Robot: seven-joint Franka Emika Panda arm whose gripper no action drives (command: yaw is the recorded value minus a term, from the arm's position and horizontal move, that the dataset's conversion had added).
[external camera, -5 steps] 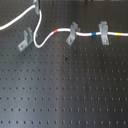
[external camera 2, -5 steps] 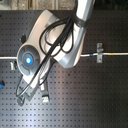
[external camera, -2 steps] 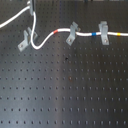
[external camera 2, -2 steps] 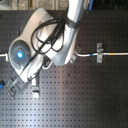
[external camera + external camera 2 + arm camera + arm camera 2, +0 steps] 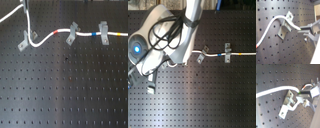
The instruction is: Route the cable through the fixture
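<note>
The white cable comes from the first exterior view's left, rises to my gripper at the top edge, then drops past the fixture and runs right. The fixture is a small grey clip with two prongs. In the first wrist view the cable arcs over the fixture into my gripper, which is shut on it. A red band shows on the cable. The second wrist view shows the cable just above the fixture. I cannot tell whether it lies between the prongs.
The cable passes through a slanted grey clip and a wider upright clip, with blue, red and yellow bands there. Both clips also show in the second exterior view. The arm covers the black perforated board on the second exterior view's left.
The arm has swung toward the second exterior view's left. In the first exterior view the gripper has shifted slightly left at the top edge, still holding the cable.
</note>
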